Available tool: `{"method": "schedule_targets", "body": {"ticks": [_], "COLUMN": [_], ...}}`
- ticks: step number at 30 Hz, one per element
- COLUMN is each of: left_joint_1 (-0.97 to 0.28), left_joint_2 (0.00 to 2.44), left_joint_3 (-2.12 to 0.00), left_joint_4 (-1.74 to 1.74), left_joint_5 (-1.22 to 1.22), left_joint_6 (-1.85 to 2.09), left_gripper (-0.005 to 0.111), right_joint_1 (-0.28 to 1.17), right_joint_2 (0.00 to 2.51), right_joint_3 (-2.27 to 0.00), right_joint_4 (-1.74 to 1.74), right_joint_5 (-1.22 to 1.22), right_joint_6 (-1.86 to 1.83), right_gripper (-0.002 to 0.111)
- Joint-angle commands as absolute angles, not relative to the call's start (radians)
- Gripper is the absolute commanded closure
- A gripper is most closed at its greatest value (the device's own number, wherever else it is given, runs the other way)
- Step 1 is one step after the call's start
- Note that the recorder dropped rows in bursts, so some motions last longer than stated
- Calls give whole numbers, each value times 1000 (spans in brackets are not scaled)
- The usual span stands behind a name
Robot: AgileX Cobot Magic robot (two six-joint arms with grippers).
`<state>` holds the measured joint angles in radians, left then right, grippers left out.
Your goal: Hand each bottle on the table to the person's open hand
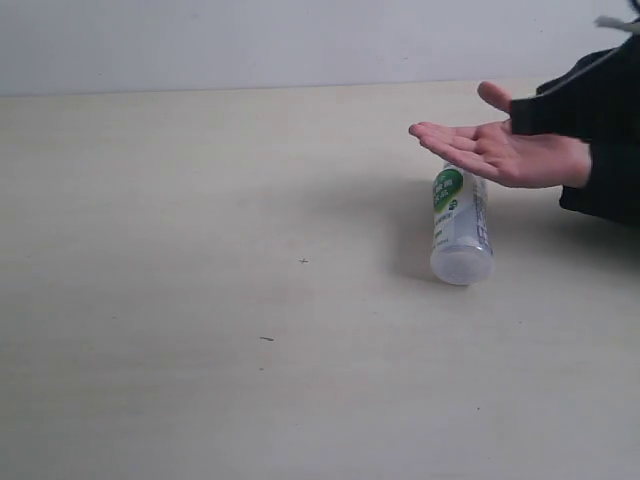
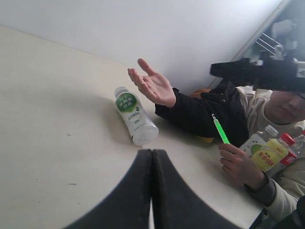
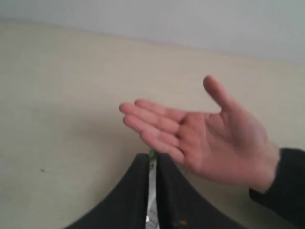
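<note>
One small white plastic bottle with green marks (image 1: 460, 225) lies on its side on the pale beige wood-grain table (image 1: 200, 250), just by the person's open hand (image 1: 495, 150). It looks like the last one to give, since other bottles (image 2: 269, 152) sit bunched in the person's lap. The left gripper (image 2: 151, 151) has its two dark fingers pressed together, holding nothing. The right gripper (image 3: 152, 155) is nearly together too, with just a thin slit. Next, I think, one gripper must open, come down, pinch the bottle and lift it to the palm.

Bottle (image 1: 461, 228) on table (image 1: 200, 300), below hand (image 1: 505, 152)
</note>
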<state>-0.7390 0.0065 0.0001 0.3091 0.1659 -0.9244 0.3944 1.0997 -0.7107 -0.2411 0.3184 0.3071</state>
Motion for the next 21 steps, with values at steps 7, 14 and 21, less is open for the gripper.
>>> {"method": "schedule_targets", "body": {"ticks": [7,14,21], "left_joint_1": [-739,-739,-739], "left_joint_2": [0,0,0], "left_joint_3": [0,0,0], "left_joint_4": [306,306,306], "left_joint_5": [160,160,160], "left_joint_6": [-920,-920,-920], "left_gripper": [107,107,107], "right_joint_1": [396,396,396], "right_joint_2": [1600,1801,1859], "right_joint_3": [-937,-976,-976], "right_joint_4": [-182,-157,-161], "right_joint_5": [421,389,281], "right_joint_6": [343,418,595], "right_gripper": [36,20,17]}}
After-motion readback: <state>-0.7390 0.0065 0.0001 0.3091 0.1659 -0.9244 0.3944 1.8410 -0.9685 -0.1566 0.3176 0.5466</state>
